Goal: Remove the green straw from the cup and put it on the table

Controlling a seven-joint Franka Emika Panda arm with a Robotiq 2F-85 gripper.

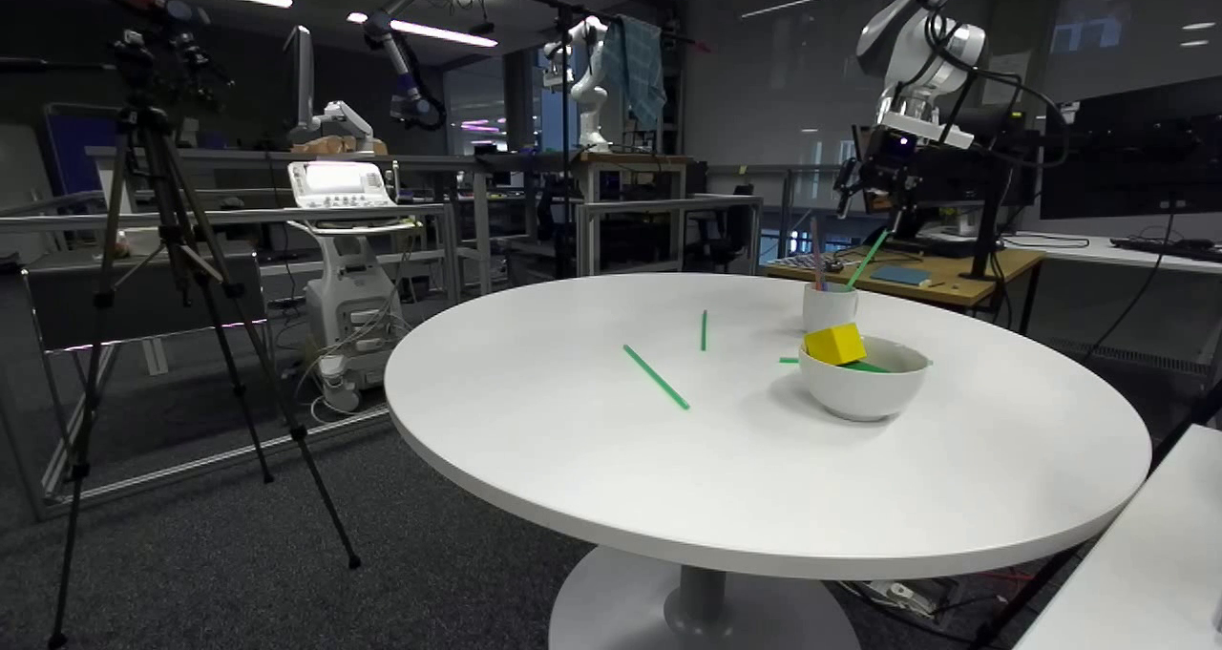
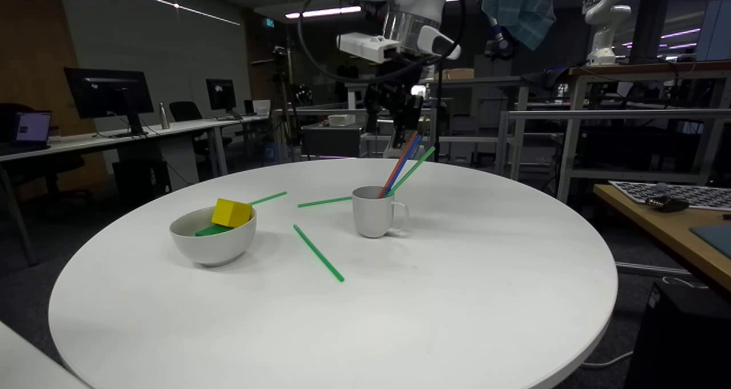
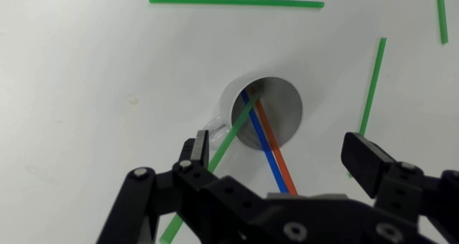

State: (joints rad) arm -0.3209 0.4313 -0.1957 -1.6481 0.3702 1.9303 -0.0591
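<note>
Our gripper (image 3: 276, 149) was nearest, at the bottom of the wrist view, its fingers (image 3: 199, 149) spread wide with nothing pinched between them. Under the finger at that view's left passed the green straw (image 3: 228, 140), its lower end inside the cup (image 3: 288, 106); whether finger and straw touched, we could not tell. We judged ourselves at the approach, with the grasp not yet made. A blue straw (image 3: 261, 134) and an orange straw (image 3: 271, 134) leaned toward the tool from the same cup, more squarely between the fingers, so closing on the green one alone likely called for a sideways shift. The cup stood upright, ahead of and below the fingertips; drawing the green straw out was a step not yet done. Below that spread the table (image 3: 107, 93), where laying it down and letting go also remained. Past the cup from the tool lay a darker green straw (image 3: 236, 1); off the opposite finger's side lay a second loose straw (image 3: 372, 88) and a third loose straw (image 3: 443, 16), none of which we counted toward the job. Farther off, in an exterior view, sat a white bowl (image 1: 864, 392) holding a yellow block (image 1: 835, 344).
</note>
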